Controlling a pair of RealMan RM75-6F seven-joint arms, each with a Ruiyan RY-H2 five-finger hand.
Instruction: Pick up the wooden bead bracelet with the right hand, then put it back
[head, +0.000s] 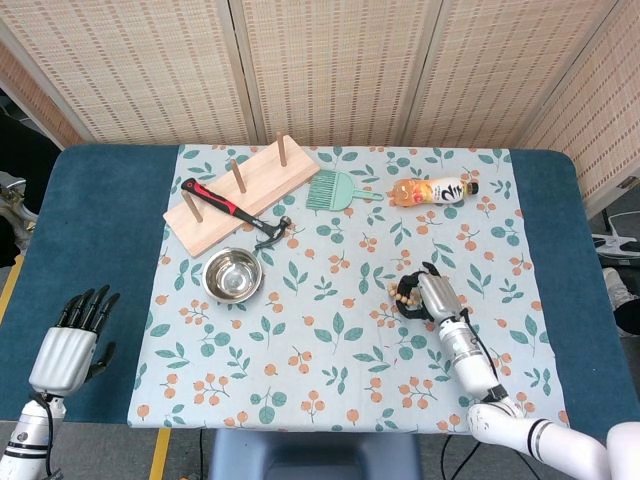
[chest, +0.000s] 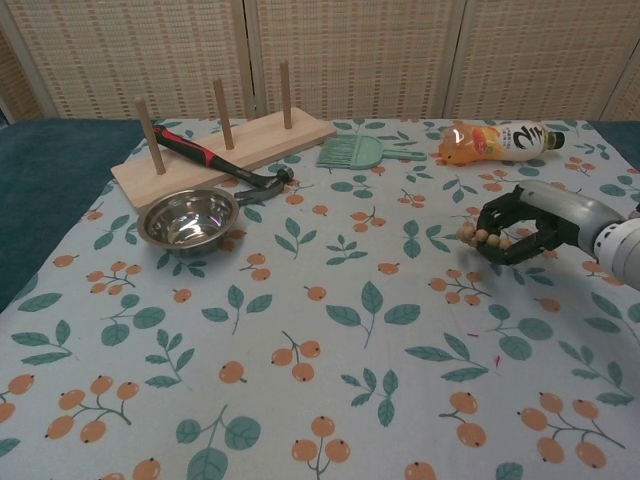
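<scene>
The wooden bead bracelet is a loop of pale round beads at the right of the patterned cloth. My right hand grips it, black fingers curled around the loop, and the beads hang slightly above the cloth. In the head view the bracelet pokes out left of the right hand. My left hand rests open over the blue table edge at the lower left, fingers spread, holding nothing.
An orange drink bottle lies behind the right hand. A green brush, a wooden peg board, a red-handled hammer and a steel bowl sit at the back left. The floral cloth covers the table.
</scene>
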